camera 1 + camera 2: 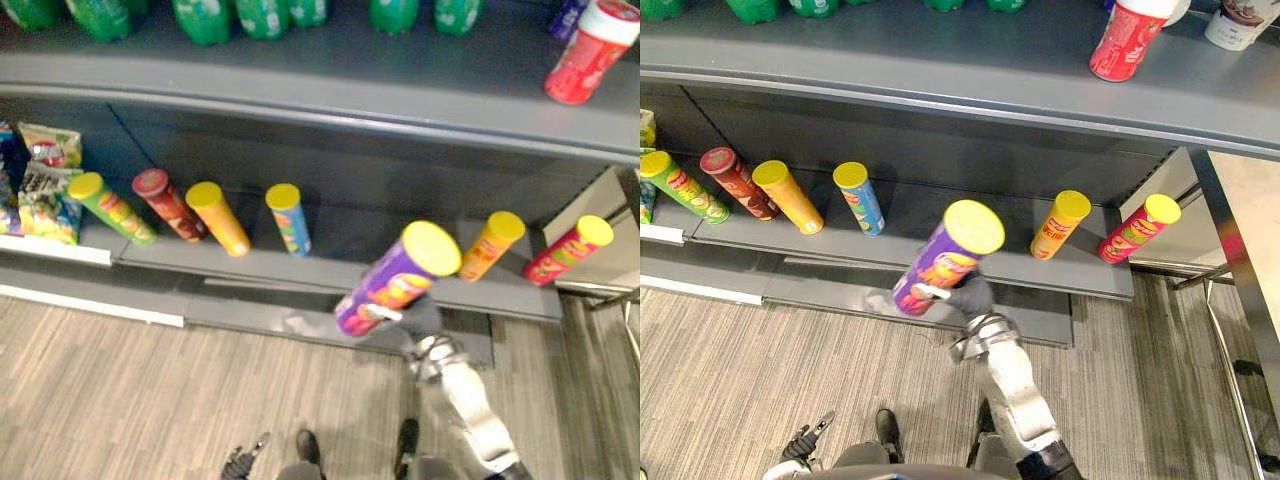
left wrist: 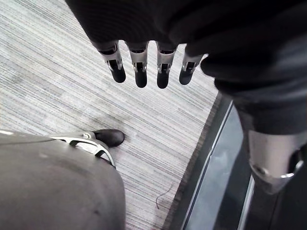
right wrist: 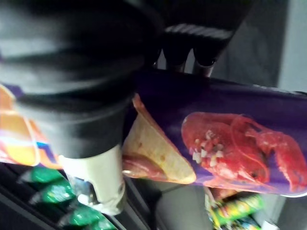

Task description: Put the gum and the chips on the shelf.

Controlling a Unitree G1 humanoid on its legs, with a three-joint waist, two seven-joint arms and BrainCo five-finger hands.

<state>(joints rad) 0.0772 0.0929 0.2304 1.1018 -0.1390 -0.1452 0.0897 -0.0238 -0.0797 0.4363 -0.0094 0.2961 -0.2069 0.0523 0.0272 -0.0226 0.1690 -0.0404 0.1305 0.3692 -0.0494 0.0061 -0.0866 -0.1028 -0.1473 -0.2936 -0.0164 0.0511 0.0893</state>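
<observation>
Item nearest: my right hand [image 1: 970, 297], fingers curled round the lower body of the purple chips can [image 1: 940, 262]; can held clear of the floor, just in front of the lower shelf [image 1: 915, 215], not yet on it; long axis tilted, yellow lid [image 1: 973, 227] up and leaning to my right, base low toward my left; open gap on the shelf lies straight beyond the can, between the blue can [image 1: 860, 198] and the orange can [image 1: 1060, 225]; by my judgement the base must go forward and the can be stood upright; left hand [image 2: 140, 72] hangs low over the floor, fingers straight, fully open, holding nothing, well apart from the can.
</observation>
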